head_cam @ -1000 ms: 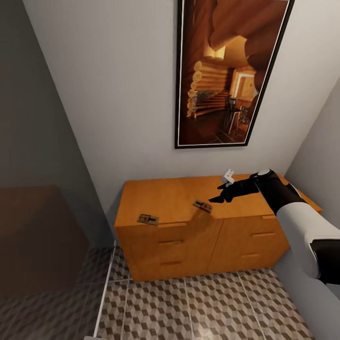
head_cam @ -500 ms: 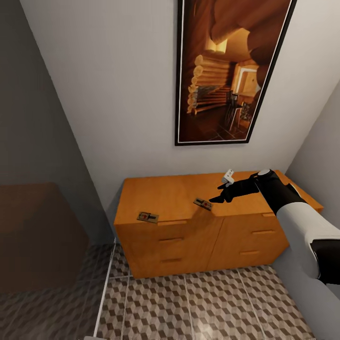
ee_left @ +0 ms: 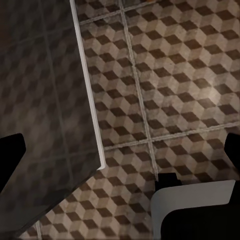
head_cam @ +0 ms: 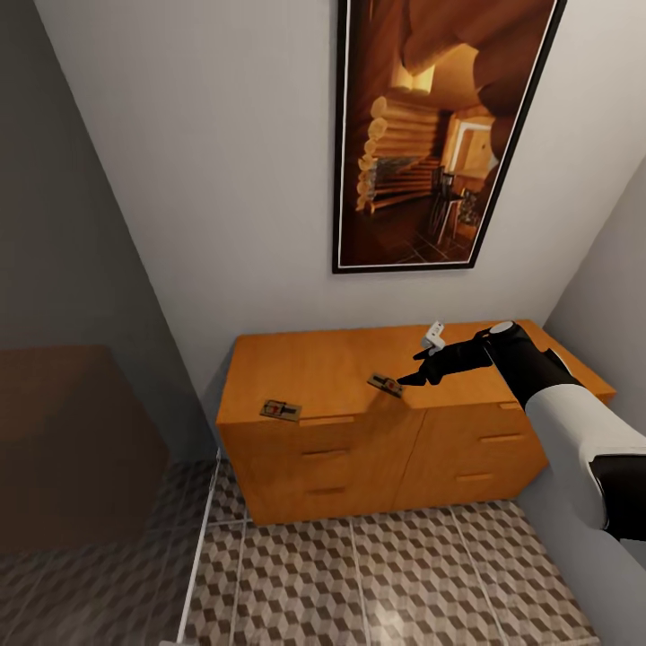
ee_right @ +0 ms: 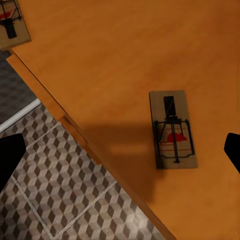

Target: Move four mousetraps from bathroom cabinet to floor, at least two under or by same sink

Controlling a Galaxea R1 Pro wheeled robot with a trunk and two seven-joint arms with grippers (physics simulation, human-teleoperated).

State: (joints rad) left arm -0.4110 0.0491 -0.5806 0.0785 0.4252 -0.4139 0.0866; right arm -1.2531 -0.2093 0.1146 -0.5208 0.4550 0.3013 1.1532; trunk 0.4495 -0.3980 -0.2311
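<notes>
The orange-brown cabinet [head_cam: 341, 449] stands against the wall on the cube-patterned bathroom floor [head_cam: 359, 574]. Two mousetraps lie on its flat top: one [head_cam: 280, 411] near the front left edge, another [head_cam: 386, 385] near the front middle. My right gripper [head_cam: 405, 381] hovers just right of that middle trap. In the right wrist view it is open [ee_right: 120, 155], with the middle mousetrap [ee_right: 172, 130] between its spread fingers and the other trap [ee_right: 10, 22] at the picture's corner. My left gripper [ee_left: 120, 150] is open over bare floor tiles [ee_left: 165, 75].
A large framed picture [head_cam: 431, 135] hangs above the cabinet. A dark glass panel with a white edge strip [head_cam: 202, 547] runs along the left. A side wall closes in on the right behind my arm [head_cam: 574, 431]. My white base [ee_left: 195, 200] shows over the tiles.
The head view has shifted slightly, so the cabinet sits a little higher in the picture. My right gripper has edged closer to the middle mousetrap.
</notes>
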